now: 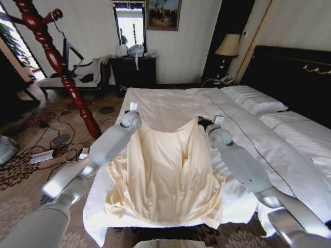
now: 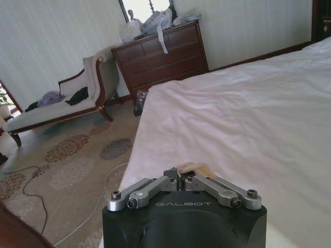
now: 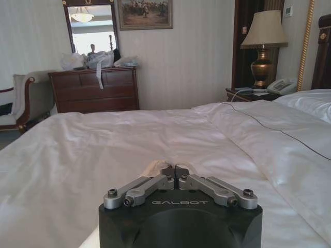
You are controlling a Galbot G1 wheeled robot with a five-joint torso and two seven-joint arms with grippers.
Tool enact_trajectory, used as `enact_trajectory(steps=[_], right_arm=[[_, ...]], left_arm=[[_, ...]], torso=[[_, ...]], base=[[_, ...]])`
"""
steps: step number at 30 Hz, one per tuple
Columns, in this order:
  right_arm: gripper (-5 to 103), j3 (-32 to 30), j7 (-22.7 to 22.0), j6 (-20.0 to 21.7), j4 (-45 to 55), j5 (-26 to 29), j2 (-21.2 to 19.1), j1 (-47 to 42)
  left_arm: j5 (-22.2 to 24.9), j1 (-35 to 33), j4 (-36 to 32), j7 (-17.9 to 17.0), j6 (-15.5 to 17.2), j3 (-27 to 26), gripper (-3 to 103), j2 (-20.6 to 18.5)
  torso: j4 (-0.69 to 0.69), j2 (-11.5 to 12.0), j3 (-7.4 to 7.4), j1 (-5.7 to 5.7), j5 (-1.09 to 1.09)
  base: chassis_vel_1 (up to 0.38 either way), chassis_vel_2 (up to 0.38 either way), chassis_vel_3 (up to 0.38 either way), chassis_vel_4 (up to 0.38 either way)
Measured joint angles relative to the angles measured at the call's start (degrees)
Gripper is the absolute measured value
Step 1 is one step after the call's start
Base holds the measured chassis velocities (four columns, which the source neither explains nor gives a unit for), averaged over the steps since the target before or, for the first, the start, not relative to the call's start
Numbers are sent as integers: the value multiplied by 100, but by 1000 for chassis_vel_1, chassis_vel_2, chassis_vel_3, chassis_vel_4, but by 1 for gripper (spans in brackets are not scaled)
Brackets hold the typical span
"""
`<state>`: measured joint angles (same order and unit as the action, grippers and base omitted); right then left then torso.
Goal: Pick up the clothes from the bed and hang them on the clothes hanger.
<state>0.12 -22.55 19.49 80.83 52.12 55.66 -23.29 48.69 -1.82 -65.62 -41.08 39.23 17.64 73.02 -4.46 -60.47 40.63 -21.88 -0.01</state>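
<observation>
Two smooth pale-grey arms with rounded joints; each black gripper (image 2: 183, 182) housing reads GALBOT (silver linkages, dark screws).

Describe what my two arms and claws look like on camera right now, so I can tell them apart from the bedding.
Both arms are smooth light-grey rounded shells with ball-shaped wrist joints, each topped by a small white square tag. The left claw and right claw look alike: a matte black housing lettered GALBOT in grey, with silver metal linkage bars, dark screw heads and short dark fingertips. No loose cables show on either.
</observation>
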Motion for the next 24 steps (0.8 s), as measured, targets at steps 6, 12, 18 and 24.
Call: enact_trajectory(steps=[6,12,18,24], right_arm=[[0,108,134,-194,-811,-336,264,306],[0,125,129,-255,-1080,-448,384,344],[0,99,106,-275,-1211,-497,328,271],[0,247,157,-268,-1217,-493,280,211]], left_arm=[[-407,202,848,267,-53,35,2,562],[-562,11,916,118,-65,0,2,424],[-672,-79,1099,39,-159,-175,2,272],[-799,-241,1194,220,-232,-258,2,214]], torso=[[-3,0,0,0,0],[3,0,0,0,1],[0,-1,-1,0,2],[0,-1,-1,0,1]], base=[[0,0,0,0],[0,0,0,0],[0,0,0,0],[0,0,0,0]])
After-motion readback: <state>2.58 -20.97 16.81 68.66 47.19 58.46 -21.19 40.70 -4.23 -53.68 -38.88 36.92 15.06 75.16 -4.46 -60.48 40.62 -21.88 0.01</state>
